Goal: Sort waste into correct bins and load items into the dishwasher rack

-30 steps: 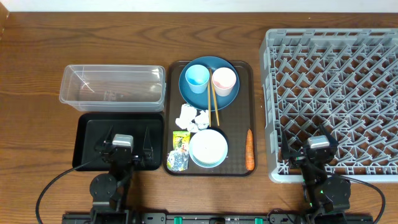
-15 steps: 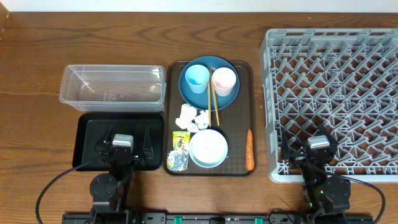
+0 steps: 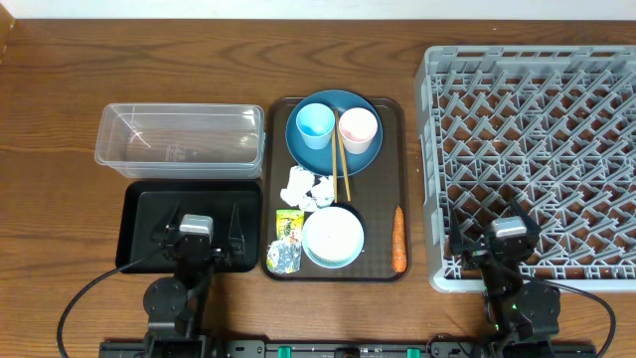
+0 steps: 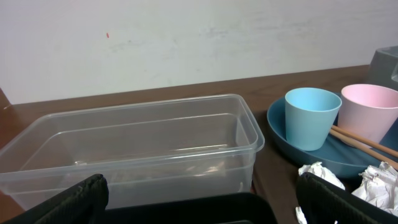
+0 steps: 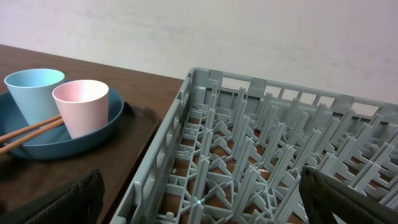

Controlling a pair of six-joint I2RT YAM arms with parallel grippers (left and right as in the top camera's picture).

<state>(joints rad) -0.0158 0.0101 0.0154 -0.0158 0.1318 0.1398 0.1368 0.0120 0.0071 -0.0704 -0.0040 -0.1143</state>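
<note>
Nothing moved: left gripper [image 3: 203, 223] and right gripper [image 3: 510, 227] gape empty, rack [image 3: 542, 109] beneath the right.

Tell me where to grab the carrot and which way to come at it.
Grip the carrot at mid-length, probably coming straight down from above. It lies flat on the brown tray, its length running away from the robot, so close across its thin width.
</note>
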